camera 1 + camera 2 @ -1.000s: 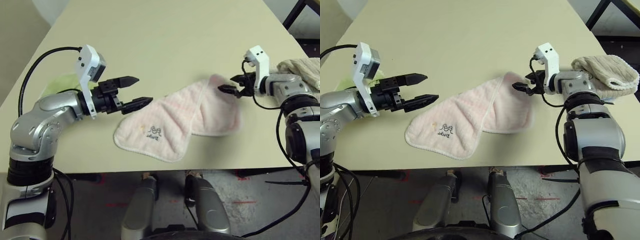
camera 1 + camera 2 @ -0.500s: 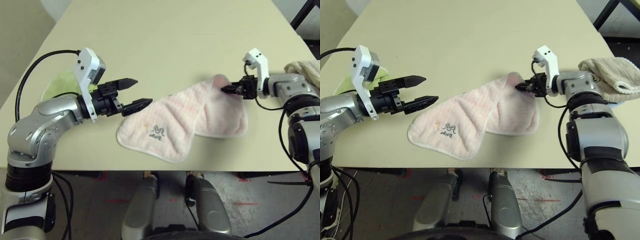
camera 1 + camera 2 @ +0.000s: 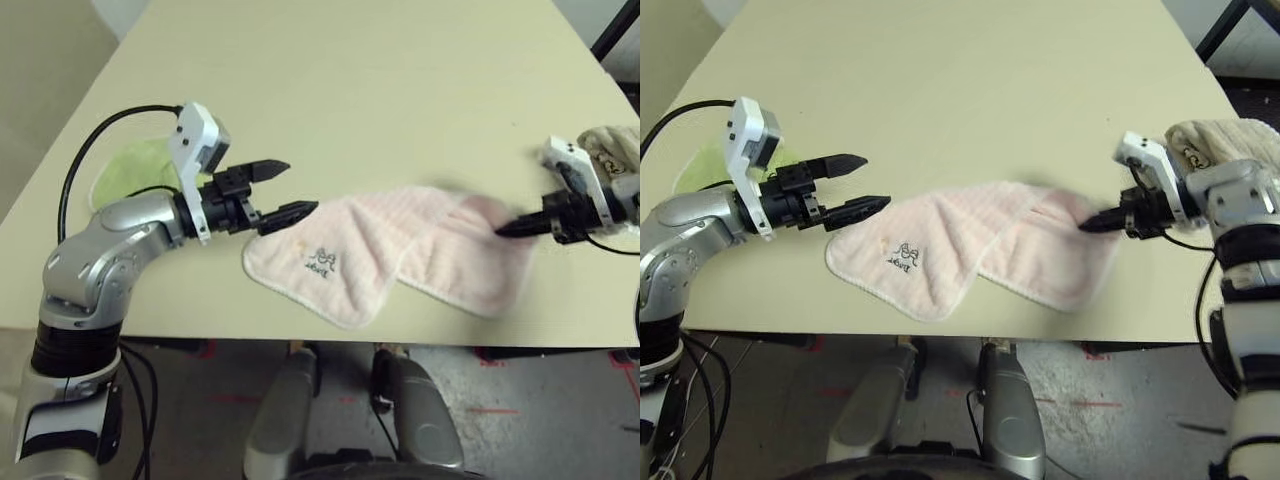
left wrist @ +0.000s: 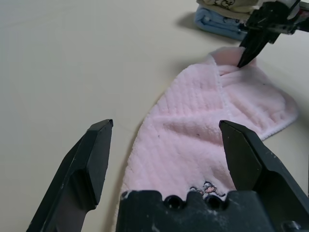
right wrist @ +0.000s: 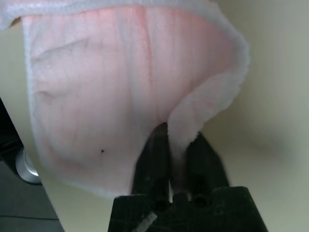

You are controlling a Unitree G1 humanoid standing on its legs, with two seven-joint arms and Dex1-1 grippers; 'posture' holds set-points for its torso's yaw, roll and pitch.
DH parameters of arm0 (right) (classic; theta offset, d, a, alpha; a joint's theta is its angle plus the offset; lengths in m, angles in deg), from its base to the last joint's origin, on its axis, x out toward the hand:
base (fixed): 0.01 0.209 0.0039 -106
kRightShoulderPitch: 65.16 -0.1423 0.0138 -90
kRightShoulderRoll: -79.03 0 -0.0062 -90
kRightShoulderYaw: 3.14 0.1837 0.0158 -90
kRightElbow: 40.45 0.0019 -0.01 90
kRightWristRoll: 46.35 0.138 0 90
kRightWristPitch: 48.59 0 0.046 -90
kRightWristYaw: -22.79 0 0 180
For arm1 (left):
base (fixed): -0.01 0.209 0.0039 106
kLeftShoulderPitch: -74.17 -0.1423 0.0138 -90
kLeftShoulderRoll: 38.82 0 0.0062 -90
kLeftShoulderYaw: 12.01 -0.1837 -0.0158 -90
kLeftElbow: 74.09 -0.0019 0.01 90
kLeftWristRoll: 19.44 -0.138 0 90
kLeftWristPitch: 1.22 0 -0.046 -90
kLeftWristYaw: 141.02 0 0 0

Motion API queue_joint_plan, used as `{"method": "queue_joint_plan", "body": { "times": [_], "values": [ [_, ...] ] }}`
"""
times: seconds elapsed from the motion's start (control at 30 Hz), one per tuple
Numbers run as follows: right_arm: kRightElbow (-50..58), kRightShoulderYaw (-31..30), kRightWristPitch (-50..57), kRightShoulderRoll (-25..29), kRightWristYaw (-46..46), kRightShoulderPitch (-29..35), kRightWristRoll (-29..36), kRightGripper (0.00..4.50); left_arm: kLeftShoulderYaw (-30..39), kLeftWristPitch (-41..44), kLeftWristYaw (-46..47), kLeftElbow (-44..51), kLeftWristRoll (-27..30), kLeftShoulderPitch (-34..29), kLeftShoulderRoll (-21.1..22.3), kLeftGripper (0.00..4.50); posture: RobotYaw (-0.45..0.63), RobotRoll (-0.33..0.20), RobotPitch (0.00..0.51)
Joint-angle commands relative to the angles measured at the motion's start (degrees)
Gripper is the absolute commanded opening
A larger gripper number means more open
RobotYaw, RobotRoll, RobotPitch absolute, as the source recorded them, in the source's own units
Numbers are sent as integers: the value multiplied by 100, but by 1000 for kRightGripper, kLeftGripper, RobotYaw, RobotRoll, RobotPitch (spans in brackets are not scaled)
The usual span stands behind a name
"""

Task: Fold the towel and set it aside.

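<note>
You see the towel (image 3: 400, 255): pale pink terry, faint ribbed stripes, white edging, small dark embroidered motif (image 3: 320, 262). Table (image 3: 380, 90): plain pale yellow-green. Light green cloth (image 3: 135, 165) at table's left edge. Beige towel (image 3: 1220, 140) w/ dark print, over a blue one (image 4: 217, 26). Both grippers' fingers black, wrist housings white, forearms silver.

Silver jointed arms carry black cables, white wrist camera housings and black two-fingered hands.
</note>
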Motion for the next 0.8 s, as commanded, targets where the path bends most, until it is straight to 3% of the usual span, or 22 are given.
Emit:
{"method": "queue_joint_plan", "body": {
  "times": [0.03,0.27,0.6,0.8],
  "values": [
    [99,54,114,178,-2,-142,-86,1943,-151,-124,-95,-57,-101,45,-39,4500,103,0,187],
    [-377,-35,164,477,-39,-887,53,4480,-246,-213,-125,-155,-157,134,-136,4500,93,0,179],
    [-2080,-106,-662,-35,220,-1822,-543,4480,-315,-239,-76,-138,-221,177,-332,4500,102,0,180],
    [-2867,-125,-1083,-536,951,-2043,-967,4480,-337,-163,-9,-16,-192,171,-392,4500,124,0,190]
  ]
}}
